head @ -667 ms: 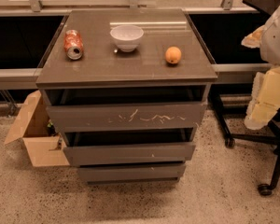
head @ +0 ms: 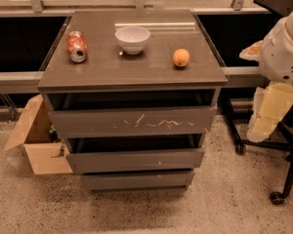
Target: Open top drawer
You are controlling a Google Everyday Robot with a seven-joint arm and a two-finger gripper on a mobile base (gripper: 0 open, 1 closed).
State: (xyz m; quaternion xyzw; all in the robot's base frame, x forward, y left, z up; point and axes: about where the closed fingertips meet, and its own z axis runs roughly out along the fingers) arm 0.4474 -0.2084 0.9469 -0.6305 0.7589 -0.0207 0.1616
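Note:
The top drawer (head: pixel 132 122) is a wide dark grey-brown handleless front with white squiggly scratches across its middle-right. It sits just under the cabinet top (head: pixel 132 67), with a dark gap above it. My gripper (head: pixel 267 115) is cream-coloured and hangs pointing down at the right of the cabinet, level with the top drawer. It is apart from the drawer and holds nothing I can see. The white arm body (head: pixel 283 48) is above it.
On the cabinet top are a crushed red can (head: pixel 76 46), a white bowl (head: pixel 132 38) and an orange (head: pixel 181 57). Two shorter drawers (head: pixel 136 160) lie below. An open cardboard box (head: pixel 36 145) stands on the floor at left, and a black wheeled stand (head: pixel 278 179) at right.
My arm and gripper have shifted slightly left and down, toward the cabinet's right side. The drawers and the things on top have not moved.

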